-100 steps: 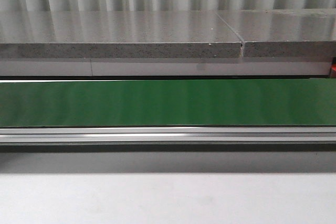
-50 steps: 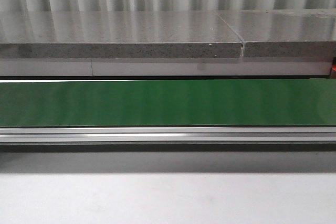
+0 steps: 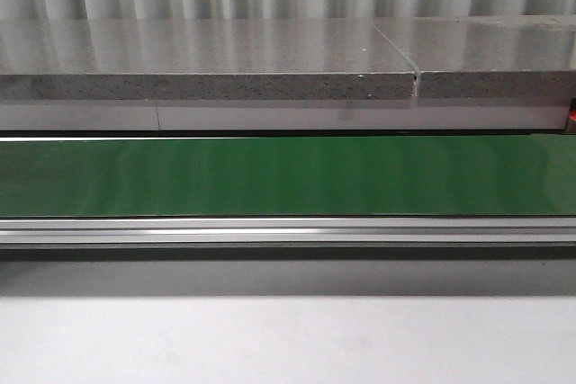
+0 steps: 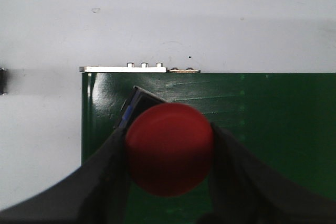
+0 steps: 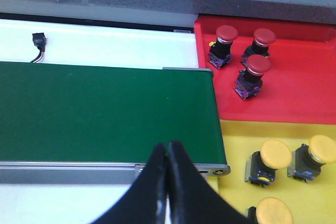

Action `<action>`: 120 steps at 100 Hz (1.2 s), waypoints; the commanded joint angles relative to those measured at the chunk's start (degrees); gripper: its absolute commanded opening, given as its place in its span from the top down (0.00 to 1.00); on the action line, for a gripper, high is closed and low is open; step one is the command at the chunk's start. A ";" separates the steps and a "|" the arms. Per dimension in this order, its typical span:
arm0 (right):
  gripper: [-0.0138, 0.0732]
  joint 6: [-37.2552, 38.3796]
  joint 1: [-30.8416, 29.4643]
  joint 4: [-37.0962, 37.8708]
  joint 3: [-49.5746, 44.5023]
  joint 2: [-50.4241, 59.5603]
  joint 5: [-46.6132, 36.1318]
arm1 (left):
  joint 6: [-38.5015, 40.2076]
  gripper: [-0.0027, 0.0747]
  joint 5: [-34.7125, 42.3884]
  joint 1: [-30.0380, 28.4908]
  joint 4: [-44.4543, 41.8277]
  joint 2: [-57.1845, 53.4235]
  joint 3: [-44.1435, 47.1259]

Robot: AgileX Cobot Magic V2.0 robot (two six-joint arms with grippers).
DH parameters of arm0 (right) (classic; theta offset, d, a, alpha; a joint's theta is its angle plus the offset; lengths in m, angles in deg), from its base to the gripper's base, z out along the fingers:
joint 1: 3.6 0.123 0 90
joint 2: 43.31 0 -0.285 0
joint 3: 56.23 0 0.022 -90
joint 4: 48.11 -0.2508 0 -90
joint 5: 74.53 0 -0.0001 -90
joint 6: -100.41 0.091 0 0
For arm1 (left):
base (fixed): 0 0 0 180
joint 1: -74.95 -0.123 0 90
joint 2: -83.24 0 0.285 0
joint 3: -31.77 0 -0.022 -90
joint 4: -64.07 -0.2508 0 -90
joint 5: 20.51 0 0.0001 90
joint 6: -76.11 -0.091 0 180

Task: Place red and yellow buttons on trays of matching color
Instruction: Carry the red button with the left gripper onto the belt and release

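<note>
Left gripper (image 4: 169,156) pinching red button (image 4: 169,149) above green belt (image 4: 273,124) end; right gripper (image 5: 168,174) pressed together, empty, over belt edge. Three red buttons (image 5: 251,69) on red tray (image 5: 294,98), three yellow buttons (image 5: 275,153) on yellow tray (image 5: 236,135)

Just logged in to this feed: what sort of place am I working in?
Most likely a factory-style sorting bench. A green conveyor belt on a metal frame ends beside a red tray and a yellow tray holding matching push buttons, and the left claw grips a red button over the belt.
</note>
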 commanded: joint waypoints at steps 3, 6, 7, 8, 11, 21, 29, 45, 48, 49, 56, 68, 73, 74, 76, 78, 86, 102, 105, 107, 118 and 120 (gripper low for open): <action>0.92 -0.49 -0.02 0.31 1.31 -0.11 -4.13 | -0.45 0.99 1.52 1.26 1.45 -2.38 -0.77; 0.92 -0.49 -0.02 0.31 1.31 -0.11 -4.13 | -0.45 0.99 1.52 1.43 1.45 -2.14 -0.32; 0.92 -0.49 -0.02 0.31 1.31 -0.11 -4.13 | -0.45 0.99 1.52 1.52 1.45 -2.15 -0.21; 0.92 -0.49 -0.02 0.31 1.31 -0.11 -4.13 | -0.45 0.99 1.52 1.52 1.45 -2.15 0.03; 0.92 -0.49 -0.02 0.31 1.31 -0.11 -4.13 | -0.45 0.99 1.52 1.81 1.45 -2.03 0.64; 0.92 -0.49 -0.02 0.31 1.31 -0.11 -4.13 | -0.85 0.99 1.81 2.32 1.55 -2.03 2.68; 0.92 -0.49 -0.02 0.31 1.31 -0.11 -4.13 | -1.24 0.99 1.91 2.36 1.70 -2.03 3.96; 0.92 -0.49 -0.02 0.31 1.31 -0.11 -4.13 | -1.82 0.99 2.00 2.36 2.54 -2.03 5.97; 0.92 -0.49 -0.02 0.31 1.31 -0.11 -4.13 | -2.20 0.99 2.00 2.36 3.08 -2.03 6.35; 0.92 -0.49 -0.02 0.31 1.31 -0.11 -4.13 | -2.30 0.99 2.00 2.36 3.33 -2.03 6.46; 0.92 -0.49 -0.02 0.31 1.31 -0.11 -4.13 | -2.69 0.99 2.88 2.36 3.97 -2.03 7.59; 0.92 -0.49 -0.02 0.31 1.31 -0.11 -4.13 | -3.48 0.99 4.34 2.36 4.47 -2.03 9.48; 0.92 -0.49 -0.02 0.31 1.31 -0.11 -4.13 | -3.59 0.99 4.70 2.36 4.47 -2.03 9.99; 0.92 -0.49 -0.02 0.31 1.31 -0.11 -4.13 | -3.59 0.99 4.70 2.36 4.47 -2.03 10.15; 0.92 -0.49 -0.02 0.31 1.31 -0.11 -4.13 | -3.59 0.99 4.83 2.36 4.47 -2.03 10.37; 0.92 -0.49 -0.02 0.31 1.31 -0.11 -4.13 | -3.59 0.99 4.83 2.36 4.47 -2.03 10.47; 0.92 -0.49 -0.02 0.31 1.31 -0.11 -4.13 | -3.83 0.99 5.07 2.36 4.47 -2.03 11.16; 0.92 -0.49 -0.02 0.31 1.31 -0.11 -4.13 | -4.83 0.98 4.94 2.36 4.47 -1.56 11.56; 0.92 -0.49 -0.02 0.31 1.31 -0.11 -4.13 | -4.96 0.95 4.86 2.36 4.47 -1.56 11.56; 0.92 -0.49 -0.02 0.31 1.31 -0.11 -4.13 | -5.09 0.92 4.81 2.36 4.47 -1.56 11.56; 0.92 -0.49 -0.02 0.31 1.31 -0.11 -4.13 | -5.29 0.69 4.49 2.36 4.47 -1.56 11.56; 0.92 -0.49 -0.02 0.31 1.31 -0.11 -4.13 | -5.29 0.62 4.49 2.36 4.47 -1.56 11.56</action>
